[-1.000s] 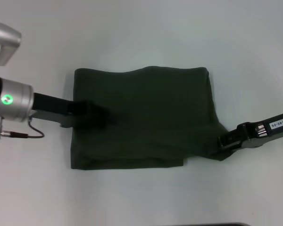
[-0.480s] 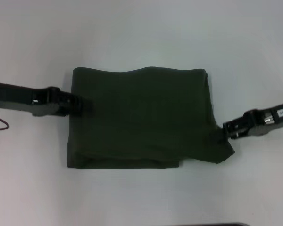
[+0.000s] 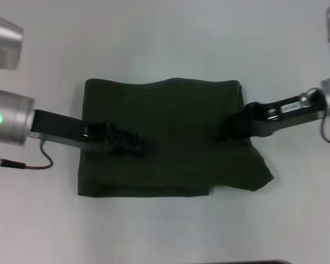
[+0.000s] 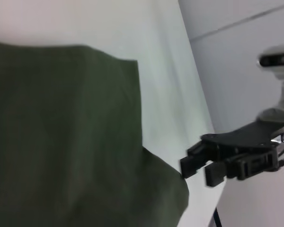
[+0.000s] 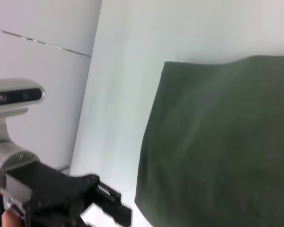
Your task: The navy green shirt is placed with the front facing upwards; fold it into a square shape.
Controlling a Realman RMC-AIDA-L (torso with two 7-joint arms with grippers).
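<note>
The navy green shirt (image 3: 176,126) lies on the white table as a plain dark green, roughly rectangular folded bundle; no lettering shows. One corner flap (image 3: 258,176) sticks out at its near right. My left gripper (image 3: 133,146) hovers low over the shirt's left half, inside its left edge. My right gripper (image 3: 231,127) sits over the shirt's right edge, above the flap. The left wrist view shows the shirt (image 4: 61,142) and, farther off, the right gripper (image 4: 203,169) with its fingers apart and nothing between them. The right wrist view shows the shirt (image 5: 227,142) and the left gripper (image 5: 109,201) beyond its edge.
White table (image 3: 170,38) surrounds the shirt on all sides. A thin cable (image 3: 36,159) hangs from the left arm beside the shirt's left edge. A dark strip (image 3: 264,262) shows at the table's near edge.
Half a second ago both grippers were at the shirt's outer edges. The left has moved right, over the cloth; the right has moved up and inward from the near right flap.
</note>
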